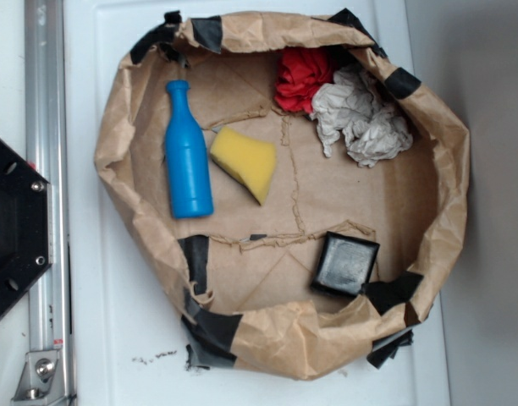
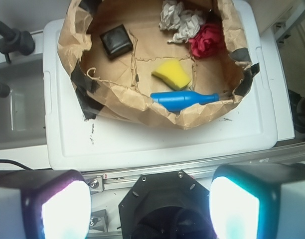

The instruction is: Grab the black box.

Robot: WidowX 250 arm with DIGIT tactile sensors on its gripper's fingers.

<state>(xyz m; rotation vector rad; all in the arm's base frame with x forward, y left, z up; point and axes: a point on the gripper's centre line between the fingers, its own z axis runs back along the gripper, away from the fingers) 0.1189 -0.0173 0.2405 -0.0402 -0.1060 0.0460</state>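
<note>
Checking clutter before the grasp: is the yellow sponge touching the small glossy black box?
No, the wedge-shaped yellow sponge lies beside the blue plastic bottle, with bare brown paper between it and the small glossy black box.

The gripper (image 2: pixel 150 199) shows only in the wrist view, as 2 blurred, glowing fingers (image 2: pixel 237 206) cut off by the bottom edge, but their tips can be seen. Directly beneath it, the hexagonal plate (image 2: pixel 165 206) is partly cut off too. Far ahead of the gripper, the paper wall (image 2: pixel 142 102) hides the blue bottle's (image 2: pixel 185 99) lower side.
</note>
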